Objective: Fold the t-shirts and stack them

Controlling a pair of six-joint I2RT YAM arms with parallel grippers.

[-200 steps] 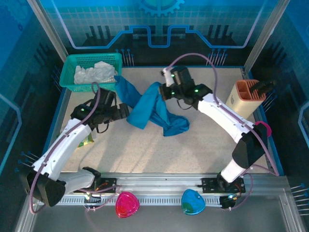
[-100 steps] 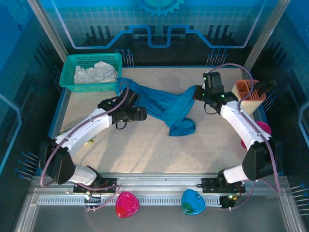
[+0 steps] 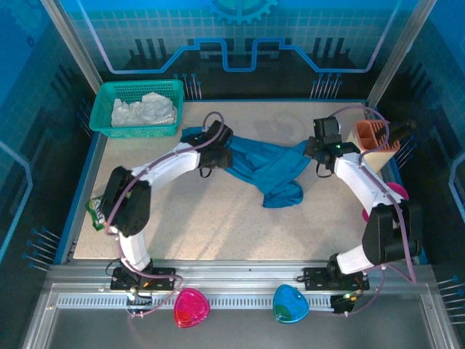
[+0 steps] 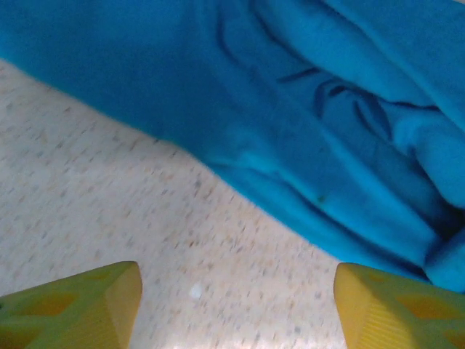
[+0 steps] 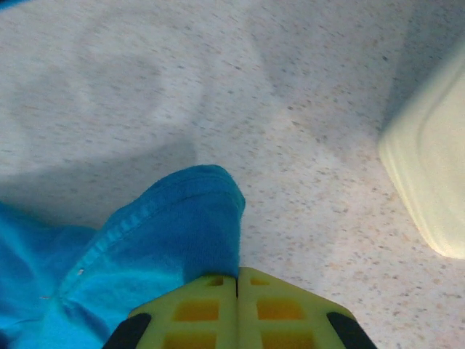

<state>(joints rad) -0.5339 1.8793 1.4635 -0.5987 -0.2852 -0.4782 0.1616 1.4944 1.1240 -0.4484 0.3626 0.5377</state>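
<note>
Inside closed right tool (image 5: 237, 285), teal t-shirt (image 5: 163, 236)

**Fig. Materials and surface finishes on the folding bench.**
The teal-blue t-shirt (image 3: 261, 163) is soft, matt cloth, creased into rolls. The white t-shirt (image 3: 144, 110) is crumpled matt cloth, lying in a green basket (image 3: 134, 131) of moulded plastic mesh. The table (image 3: 218, 218) has a pale, speckled, matt top with a fine grain. The fingers (image 4: 73, 309) of the left gripper (image 4: 236, 276) and those of the right gripper (image 5: 237, 283) are matt yellow plastic with moulded recesses. The arm shells (image 3: 171, 163) are smooth, glossy white plastic, and the front rail (image 3: 240, 275) is bare, satin-finished metal.
</note>
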